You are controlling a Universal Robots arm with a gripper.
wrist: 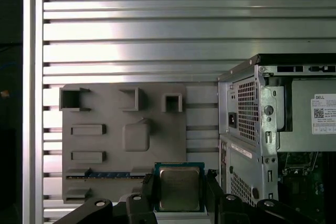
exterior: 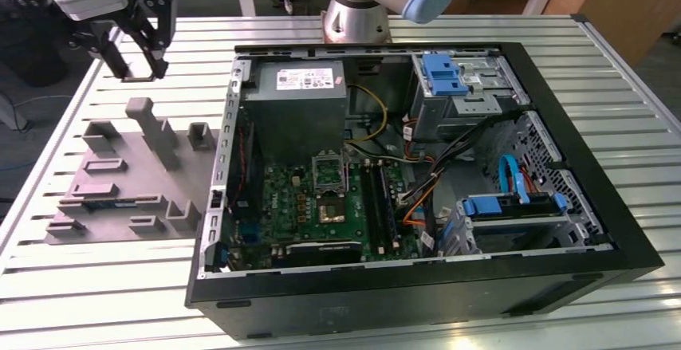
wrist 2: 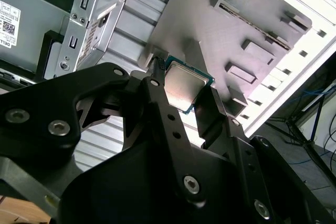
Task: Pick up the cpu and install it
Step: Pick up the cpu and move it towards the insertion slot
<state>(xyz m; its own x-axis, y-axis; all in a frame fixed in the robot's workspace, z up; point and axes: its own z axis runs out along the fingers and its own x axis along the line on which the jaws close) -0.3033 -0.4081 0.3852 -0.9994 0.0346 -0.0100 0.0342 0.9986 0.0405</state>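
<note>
While the hand (exterior: 139, 72) hangs above the far end of the grey fixture plate (exterior: 127, 178), at the exterior view's left, I read its state from both wrist views: two dark fingers (wrist: 148, 186) are clamped on the cpu (wrist: 179, 189), one on each opposite edge.

Exterior view: I get the overall layout here. The hand is raised clear of the plate, which lies on the slatted metal worktop (exterior: 96, 302) just beside the open PC case (exterior: 426, 290). Inside the case, the metal-framed socket (exterior: 328, 172) sits on the green motherboard (exterior: 293, 206), below the grey power supply (exterior: 298, 107) and well apart from the hand.

First wrist view: I look straight down past the fingers. The cpu's silvery top faces the camera, its thin green rim showing on three sides. Beyond it lie the plate's moulded pockets, with a long narrow board (wrist: 105, 174) seated in one slot, and the case's perforated rear panel (wrist: 247, 108) to one side.

Second wrist view: I see the cpu at a slant, tilted between the fingers, its surface catching light, with the plate behind it and apart from it.
</note>
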